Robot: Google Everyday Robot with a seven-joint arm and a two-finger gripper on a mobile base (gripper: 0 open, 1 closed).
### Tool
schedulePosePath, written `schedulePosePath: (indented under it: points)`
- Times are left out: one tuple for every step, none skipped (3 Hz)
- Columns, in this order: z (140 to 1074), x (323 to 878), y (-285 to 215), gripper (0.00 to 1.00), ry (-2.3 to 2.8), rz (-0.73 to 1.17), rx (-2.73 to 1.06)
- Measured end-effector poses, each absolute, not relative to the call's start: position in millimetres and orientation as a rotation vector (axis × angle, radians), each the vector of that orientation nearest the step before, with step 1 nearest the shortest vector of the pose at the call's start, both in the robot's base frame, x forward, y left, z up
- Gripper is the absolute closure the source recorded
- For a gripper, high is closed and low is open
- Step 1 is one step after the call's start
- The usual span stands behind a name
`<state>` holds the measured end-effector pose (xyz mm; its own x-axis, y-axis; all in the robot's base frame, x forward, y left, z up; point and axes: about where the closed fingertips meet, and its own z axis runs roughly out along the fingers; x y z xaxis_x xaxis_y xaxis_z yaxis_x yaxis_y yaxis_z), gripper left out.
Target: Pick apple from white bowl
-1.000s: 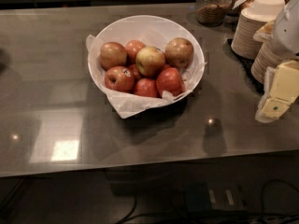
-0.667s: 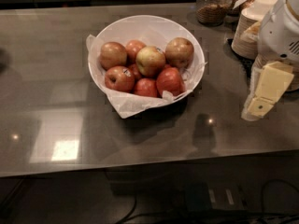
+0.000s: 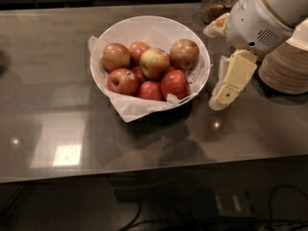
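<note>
The apple [image 3: 154,62], pale yellow-green with a reddish blush, sits on top of the pile near the middle of the white bowl [image 3: 150,29]. It rests on the fruit around it. A brownish-red apple [image 3: 116,57] lies to its left and another [image 3: 184,53] to its right, both touching it or nearly so. A smaller red apple [image 3: 138,48] peeks out behind it. Three deep red apples fill the near side of the bowl: one with a sticker [image 3: 123,81], one low in the middle [image 3: 150,90], and one to the right [image 3: 174,83].

Crinkled white paper [image 3: 131,110] lines the bowl, and its corners stick out over the rim at the left, the front and the right. The bowl stands on the dark, glossy desk [image 3: 57,100], towards its far side.

My gripper [image 3: 226,88] hangs just beside the bowl on its right, outside the rim and above the desk, tilted so that its tip points down and towards the bowl. It is apart from the apple. My jaws are apart. The white housing of my arm [image 3: 257,20] rises behind it to the upper right.

Right of my gripper stands a stack of beige paper bowls [image 3: 286,69]. A glass jar [image 3: 216,4] with brown contents stands at the desk's far edge, behind my arm.
</note>
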<state>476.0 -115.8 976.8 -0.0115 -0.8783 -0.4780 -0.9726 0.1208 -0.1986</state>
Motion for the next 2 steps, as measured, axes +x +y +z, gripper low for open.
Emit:
schedulePosePath:
  points:
    - [977,476,-116,0.0,1.918,0.254,-1.786]
    - [983,491,-102,0.0,1.888,0.264,-1.775]
